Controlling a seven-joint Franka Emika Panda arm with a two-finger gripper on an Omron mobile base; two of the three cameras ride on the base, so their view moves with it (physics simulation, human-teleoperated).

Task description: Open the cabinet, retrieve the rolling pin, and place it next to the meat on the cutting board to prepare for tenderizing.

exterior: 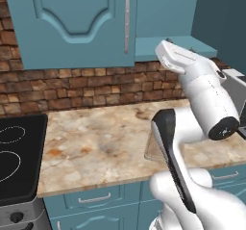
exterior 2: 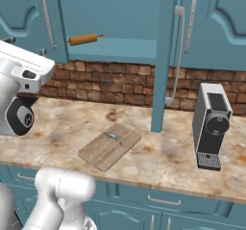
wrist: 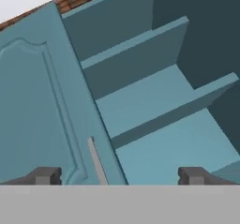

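The teal cabinet has its right door swung out edge-on, while its left door is closed. On the cabinet's bottom shelf lies the tan rolling pin. Below, the wooden cutting board rests on the counter with the small grey meat on its far half. In the left base view the arm hides most of the board. My gripper is open and holds nothing. It is raised in front of the closed left door and the bare inner shelves.
A grey coffee machine stands on the marble counter to the right of the open door. A black stove borders the counter on the left. Brick wall runs behind. Another teal wall cabinet hangs further right.
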